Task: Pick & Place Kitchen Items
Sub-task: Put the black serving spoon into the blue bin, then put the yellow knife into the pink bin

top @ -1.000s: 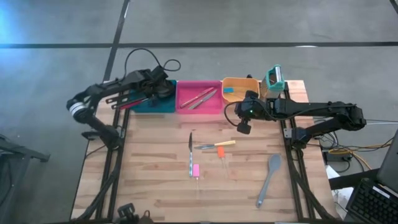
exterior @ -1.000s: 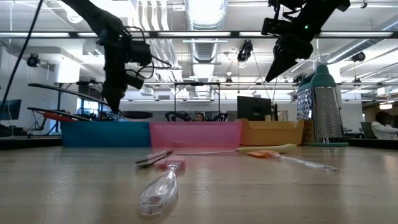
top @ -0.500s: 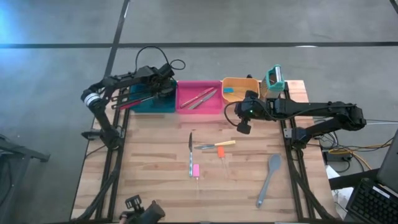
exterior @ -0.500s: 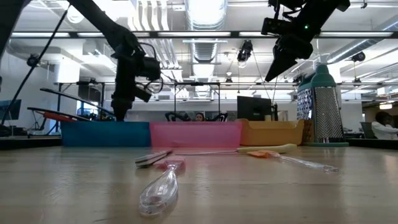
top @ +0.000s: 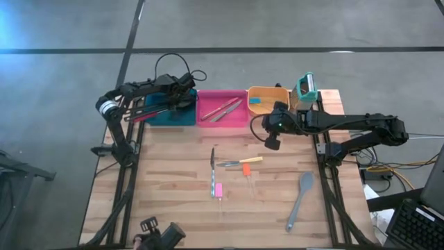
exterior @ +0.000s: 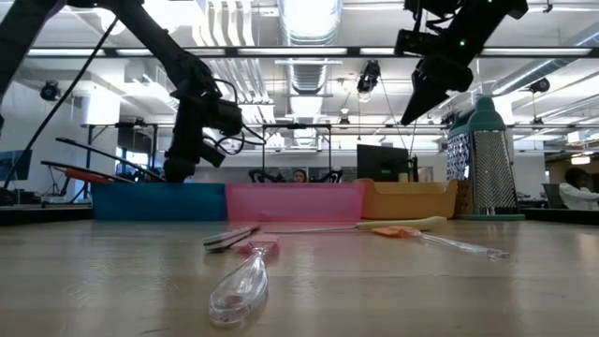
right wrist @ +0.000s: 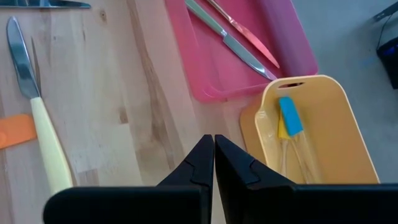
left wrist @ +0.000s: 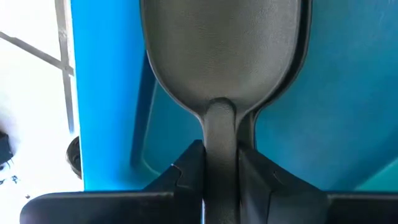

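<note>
Black spoon (left wrist: 222,74) clamped in left gripper (top: 182,99) | swung in over teal bin (top: 156,117), far-left tabletop corner | release next | right gripper (right wrist: 213,163) closed, empty.

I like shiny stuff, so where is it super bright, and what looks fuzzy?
Low view: ceiling lights glare white, and the clear spoon up close is fuzzy. High view: a blue glow fills the top left corner. Left wrist view: the black spoon fills the picture, soft.

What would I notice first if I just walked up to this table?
Probably the three bright bins in a row at the table's far edge: teal bin, pink bin, orange bin. The left gripper reaches into the teal one, shut on a black spoon. Knives and a grey spatula lie scattered on the wooden table.
</note>
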You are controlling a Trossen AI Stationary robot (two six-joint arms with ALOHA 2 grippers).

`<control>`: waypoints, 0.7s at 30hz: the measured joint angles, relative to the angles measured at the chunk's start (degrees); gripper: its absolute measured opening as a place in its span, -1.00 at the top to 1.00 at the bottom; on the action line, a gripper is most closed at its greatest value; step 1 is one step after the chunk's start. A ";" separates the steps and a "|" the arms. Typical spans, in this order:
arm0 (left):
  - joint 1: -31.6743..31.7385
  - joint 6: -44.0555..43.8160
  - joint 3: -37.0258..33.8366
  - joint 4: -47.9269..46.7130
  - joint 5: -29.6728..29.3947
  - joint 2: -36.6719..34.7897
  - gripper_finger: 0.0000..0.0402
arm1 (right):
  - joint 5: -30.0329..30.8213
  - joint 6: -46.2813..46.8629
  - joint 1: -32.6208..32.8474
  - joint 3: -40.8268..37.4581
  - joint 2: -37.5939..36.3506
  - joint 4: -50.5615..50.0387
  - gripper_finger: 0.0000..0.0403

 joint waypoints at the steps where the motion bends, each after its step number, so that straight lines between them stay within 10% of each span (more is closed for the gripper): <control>1: 0.01 -0.28 -0.05 0.01 -0.07 -0.18 0.65 | 0.00 0.00 0.01 -0.16 0.00 0.04 0.96; 10: 0.00 -1.41 -0.20 -0.32 -2.08 -1.86 -0.09 | 0.00 0.19 -0.01 -1.64 0.00 0.24 0.96; 21: -1.27 -5.83 -0.25 -5.90 -2.70 -6.61 -0.23 | 0.00 0.08 0.00 -1.65 -0.04 0.42 0.96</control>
